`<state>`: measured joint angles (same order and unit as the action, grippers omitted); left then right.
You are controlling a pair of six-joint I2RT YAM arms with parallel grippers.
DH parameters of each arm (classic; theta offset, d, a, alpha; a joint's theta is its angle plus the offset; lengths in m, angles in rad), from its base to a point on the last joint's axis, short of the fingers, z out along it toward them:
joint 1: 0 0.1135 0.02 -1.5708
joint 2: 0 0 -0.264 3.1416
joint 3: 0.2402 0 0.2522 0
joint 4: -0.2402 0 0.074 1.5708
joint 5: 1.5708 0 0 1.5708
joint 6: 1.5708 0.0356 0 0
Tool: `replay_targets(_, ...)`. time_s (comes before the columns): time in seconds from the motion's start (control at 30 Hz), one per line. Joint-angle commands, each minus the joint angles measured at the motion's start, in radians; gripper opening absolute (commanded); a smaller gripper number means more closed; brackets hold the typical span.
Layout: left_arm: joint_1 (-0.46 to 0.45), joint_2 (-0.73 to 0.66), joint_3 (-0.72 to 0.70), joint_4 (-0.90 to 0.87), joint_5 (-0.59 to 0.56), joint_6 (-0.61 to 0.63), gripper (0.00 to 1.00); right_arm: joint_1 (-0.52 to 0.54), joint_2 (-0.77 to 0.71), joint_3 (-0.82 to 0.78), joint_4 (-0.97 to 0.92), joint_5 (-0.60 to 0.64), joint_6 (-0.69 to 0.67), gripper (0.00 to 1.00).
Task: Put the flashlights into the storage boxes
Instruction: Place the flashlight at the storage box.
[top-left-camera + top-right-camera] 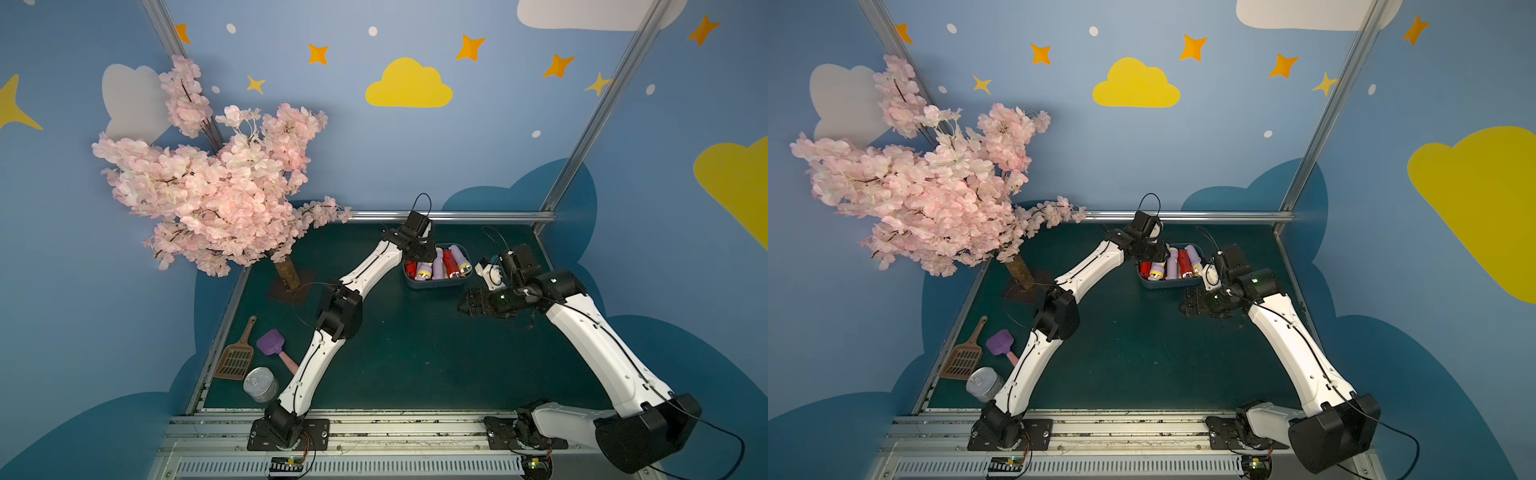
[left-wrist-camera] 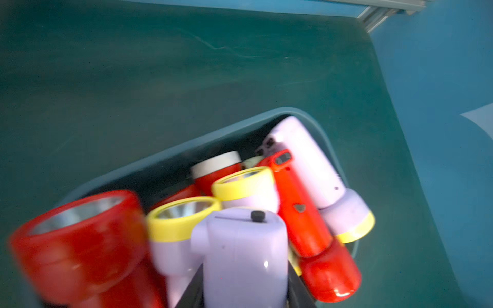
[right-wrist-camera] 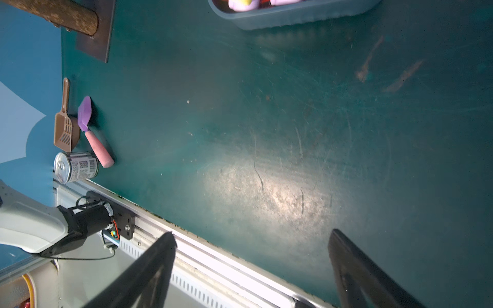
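Working outward from my end of the table [image 1: 415,365], I see only bystanders well short of the storage box [image 1: 434,285]: a tin can [image 1: 261,384], a brown scoop [image 1: 236,355] and a purple scoop [image 1: 271,341], all far off on the left arm's side of it. No flashlight lies loose on the bare green between them and the box, so I judge this to be the last delivery.

Just short of the box's right end, the right gripper [image 3: 253,232] hangs with its fingers spread wide and nothing between them.

The box itself is heaped. Red and lilac flashlights [image 1: 447,261] lie side by side and stacked, some heads riding at or above the rim. Over its far left corner the left gripper [image 2: 245,289] is clamped on a lilac flashlight [image 2: 242,248], on or just above the pile; I cannot tell whether it touches.

My worry is the release. With no flat floor left under it, that round body could roll down the heap and tip over the low wall. It could also nudge the big red head beside it out at the left end. The opening fingers may shove the neighbours packed against both sides. The wrist picture is smeared, so I would not trust it for fine alignment. The right arm, so close to the box, leaves little room if both arms move.
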<state>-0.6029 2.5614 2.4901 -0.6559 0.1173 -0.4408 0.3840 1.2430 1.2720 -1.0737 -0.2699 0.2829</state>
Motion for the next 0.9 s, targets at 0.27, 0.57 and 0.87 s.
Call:
replay_targets(0.27,-0.016,0.052,0.028,0.085,-0.060,0.002,0.41,-0.017,-0.054,-0.008,-0.079,0.023,-0.026,0.90)
replay_targets(0.57,-0.029,0.041,0.016,0.092,-0.063,0.052,0.83,-0.028,-0.025,0.016,-0.077,0.014,-0.055,0.90)
replay_targets(0.87,-0.036,-0.025,-0.008,0.079,-0.061,0.100,0.99,-0.033,-0.005,0.015,-0.046,-0.003,-0.057,0.90)
